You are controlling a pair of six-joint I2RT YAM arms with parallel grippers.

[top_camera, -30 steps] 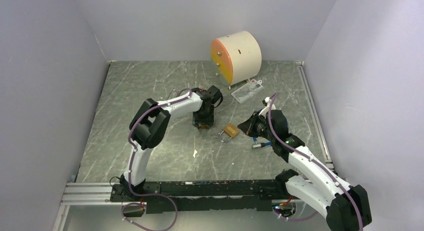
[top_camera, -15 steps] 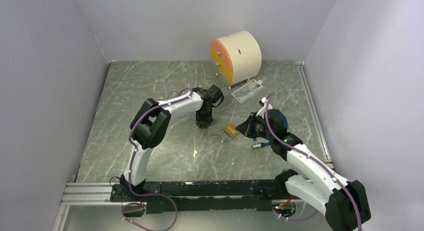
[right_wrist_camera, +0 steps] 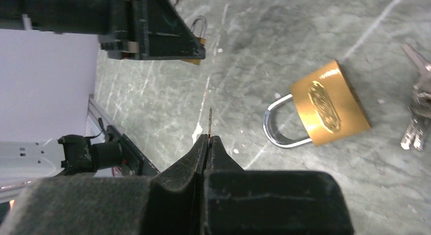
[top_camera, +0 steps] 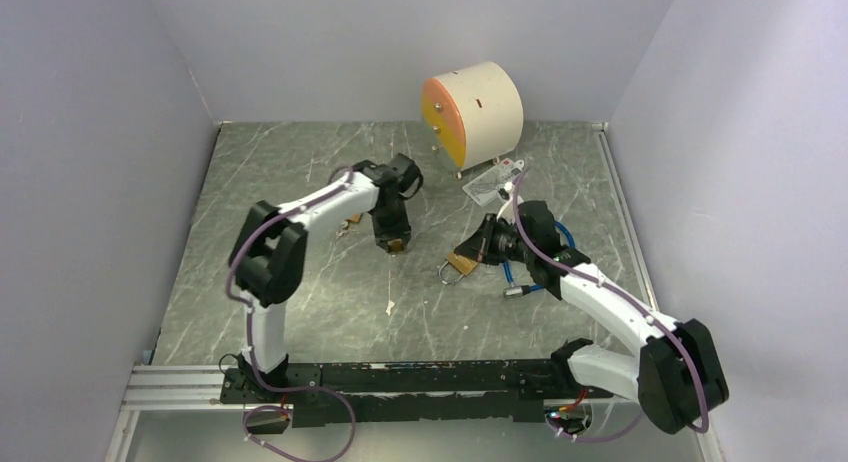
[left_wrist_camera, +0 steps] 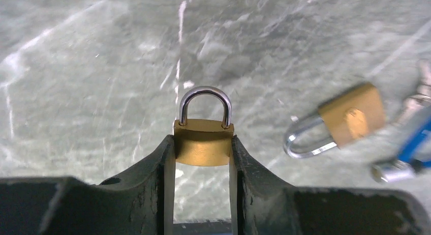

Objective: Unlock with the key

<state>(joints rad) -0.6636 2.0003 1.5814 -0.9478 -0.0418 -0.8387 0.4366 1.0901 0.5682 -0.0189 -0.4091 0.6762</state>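
With left tool (left_wrist_camera: pixel 202 149) clamping the small padlock (left_wrist_camera: pixel 203 136), left of the loose padlock (right_wrist_camera: pixel 328 105), and right tool (right_wrist_camera: pixel 208 142) pinched on the key (right_wrist_camera: pixel 210 120), square key to its underside before pushing in.

left tool (left_wrist_camera: pixel 202 141): narrowed onto small padlock (left_wrist_camera: pixel 203 149), shifted left | right tool (right_wrist_camera: pixel 208 140) with key (right_wrist_camera: pixel 210 120): shifted left toward loose padlock (right_wrist_camera: pixel 328 105)

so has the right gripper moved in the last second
Yes. In the top view the right gripper has swung left, close up to the loose padlock, which has stayed put.
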